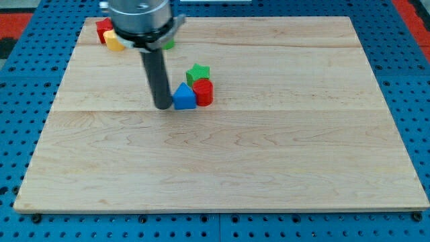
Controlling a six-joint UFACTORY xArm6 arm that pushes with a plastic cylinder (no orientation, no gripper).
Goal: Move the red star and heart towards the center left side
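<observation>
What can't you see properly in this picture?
- Red block and yellow block, the view's top left: the arm covers part of each, so shapes unclear.
- Green piece behind the rod: mostly hidden.
- My tip: whether it touches the blue block is unclear.

Inspection for markings: no legible text, label, brand, number or sign found on any surface in the camera view. The wooden board (pixel 222 154) carries only its grain, the perforated blue table (pixel 20 101) only its holes, and the coloured blocks bear no lettering.
</observation>
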